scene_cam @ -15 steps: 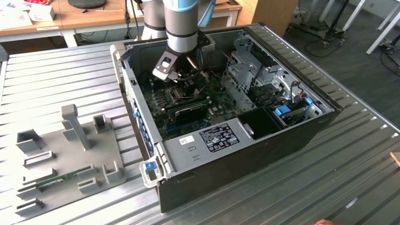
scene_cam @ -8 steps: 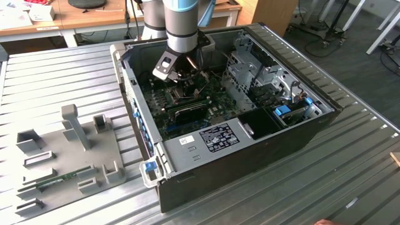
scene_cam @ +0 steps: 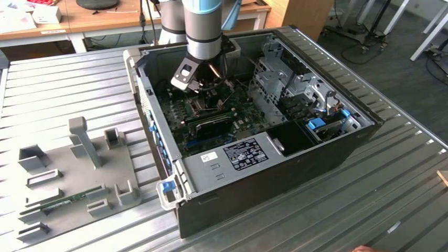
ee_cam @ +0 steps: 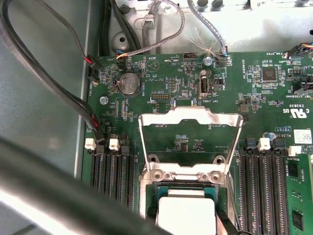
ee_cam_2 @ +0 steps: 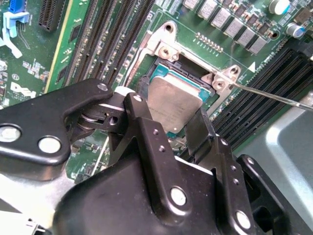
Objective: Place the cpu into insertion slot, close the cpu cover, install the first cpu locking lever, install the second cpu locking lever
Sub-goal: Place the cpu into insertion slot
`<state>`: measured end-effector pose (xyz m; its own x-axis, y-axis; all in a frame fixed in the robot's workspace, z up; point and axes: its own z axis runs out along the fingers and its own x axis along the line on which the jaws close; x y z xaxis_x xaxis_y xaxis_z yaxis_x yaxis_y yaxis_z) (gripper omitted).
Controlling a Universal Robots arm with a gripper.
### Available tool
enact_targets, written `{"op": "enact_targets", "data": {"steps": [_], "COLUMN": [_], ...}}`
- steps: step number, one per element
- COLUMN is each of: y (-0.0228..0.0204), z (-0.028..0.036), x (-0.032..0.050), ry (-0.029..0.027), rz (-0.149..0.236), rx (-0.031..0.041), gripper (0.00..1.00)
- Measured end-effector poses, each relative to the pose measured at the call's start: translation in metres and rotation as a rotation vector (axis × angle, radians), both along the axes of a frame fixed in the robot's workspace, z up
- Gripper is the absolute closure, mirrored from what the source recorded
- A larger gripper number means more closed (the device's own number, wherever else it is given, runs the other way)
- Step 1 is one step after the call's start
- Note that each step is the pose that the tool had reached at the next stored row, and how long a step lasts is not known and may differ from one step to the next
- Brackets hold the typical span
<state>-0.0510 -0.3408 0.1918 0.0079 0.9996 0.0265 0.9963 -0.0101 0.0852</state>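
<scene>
Pincer [ee_cam_2: 171,111] clasping cpu [ee_cam_2: 174,97], at insertion slot [ee_cam_2: 163,51]; cpu cover [ee_cam: 191,114] raised

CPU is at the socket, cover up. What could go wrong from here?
1. The cpu sits at the tip of the gripper, over the insertion slot. If it isn't square, it may seat crooked and harm the contacts.
2. The cpu cover stands open close by, and a thin lever juts beside the slot. The gripper could catch either.

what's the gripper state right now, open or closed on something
gripper: jaws closed on the cpu, held at the insertion slot; the cpu cover is open.
</scene>
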Motion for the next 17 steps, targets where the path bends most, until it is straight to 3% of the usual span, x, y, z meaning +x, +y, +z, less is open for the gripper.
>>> {"op": "enact_targets", "data": {"steps": [17], "y": [0.0009], "z": [-0.0002], "x": [0.0], "ry": [-0.0003], "rz": [0.0], "rx": [0.0003], "gripper": [0.46]}}
